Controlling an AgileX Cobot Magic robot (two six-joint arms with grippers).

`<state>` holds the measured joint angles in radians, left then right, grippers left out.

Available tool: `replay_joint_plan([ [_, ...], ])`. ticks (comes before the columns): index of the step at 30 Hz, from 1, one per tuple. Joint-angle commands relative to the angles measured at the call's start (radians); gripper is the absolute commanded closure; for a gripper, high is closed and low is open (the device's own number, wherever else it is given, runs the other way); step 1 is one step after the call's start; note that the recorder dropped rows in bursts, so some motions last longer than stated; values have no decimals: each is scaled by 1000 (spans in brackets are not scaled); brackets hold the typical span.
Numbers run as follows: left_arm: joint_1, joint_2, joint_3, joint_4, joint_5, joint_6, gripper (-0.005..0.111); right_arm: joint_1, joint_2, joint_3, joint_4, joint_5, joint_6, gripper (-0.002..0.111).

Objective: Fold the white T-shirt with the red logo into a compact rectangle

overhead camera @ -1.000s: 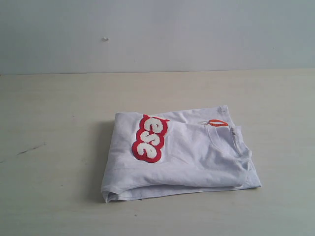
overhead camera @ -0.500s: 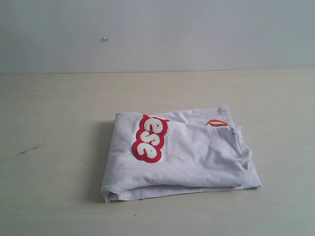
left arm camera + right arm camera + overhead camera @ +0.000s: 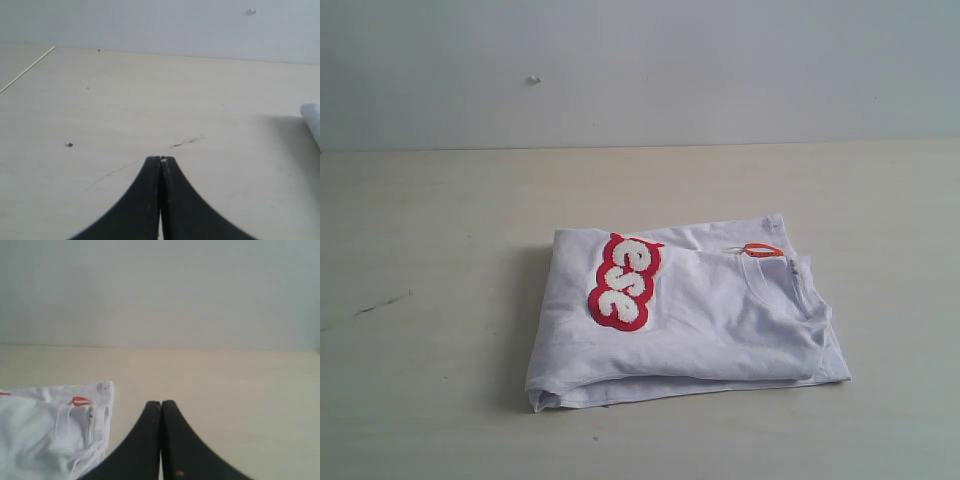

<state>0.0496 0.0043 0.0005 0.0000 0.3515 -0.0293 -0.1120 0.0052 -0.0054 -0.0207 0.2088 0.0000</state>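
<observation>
Exterior view shows the white T-shirt (image 3: pixel 720 320) folded in a rough rectangle on the table (image 3: pixel 440 250), red logo (image 3: pixel 625 282) up; left hand (image 3: pixel 161 160) and right hand (image 3: pixel 161 403) are clenched on nothing, clear of it.

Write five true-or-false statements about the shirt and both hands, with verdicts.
1. The white T-shirt lies folded on the table. True.
2. The red logo is fully hidden inside the folds. False: part of it shows on top.
3. The left hand is shut on nothing. True.
4. The right hand grips a sleeve. False: it is shut, empty, beside the shirt.
5. The orange neck tag is visible. True.
</observation>
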Motion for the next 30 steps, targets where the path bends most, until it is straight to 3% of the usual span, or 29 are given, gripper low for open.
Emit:
replay_joint_plan([
  [1, -1, -4, 0, -15, -1, 2, 107, -4, -5, 5, -16, 38, -6, 108],
  [30, -1, -4, 0, -15, -1, 2, 107, -4, -5, 5, -13, 73, 35, 108],
])
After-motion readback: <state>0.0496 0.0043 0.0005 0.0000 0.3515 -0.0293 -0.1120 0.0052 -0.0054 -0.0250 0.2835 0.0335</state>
